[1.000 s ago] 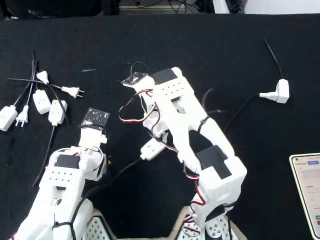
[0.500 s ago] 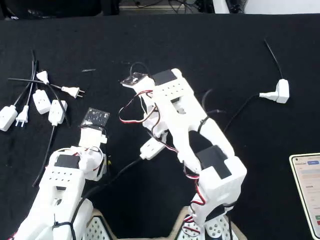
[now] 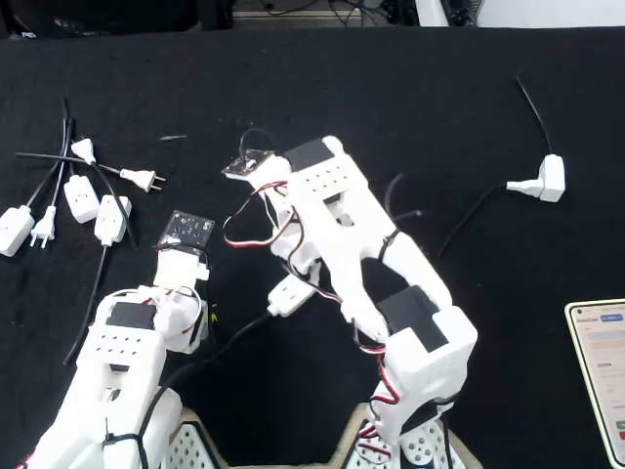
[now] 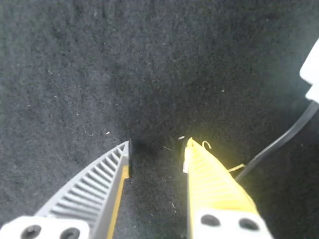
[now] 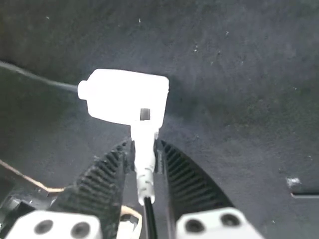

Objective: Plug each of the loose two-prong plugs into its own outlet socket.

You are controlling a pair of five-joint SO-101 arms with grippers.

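White two-prong plug (image 5: 144, 172) clamped in right gripper (image 5: 144, 147), seated against white boxy outlet socket (image 5: 124, 94), left gripper (image 4: 158, 144) held released over black cloth (image 4: 99, 59).

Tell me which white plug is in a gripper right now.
The plug clamped in the right gripper, its front against a white socket block. The others, such as the loose plug at the high view's left, lie free on the black cloth.
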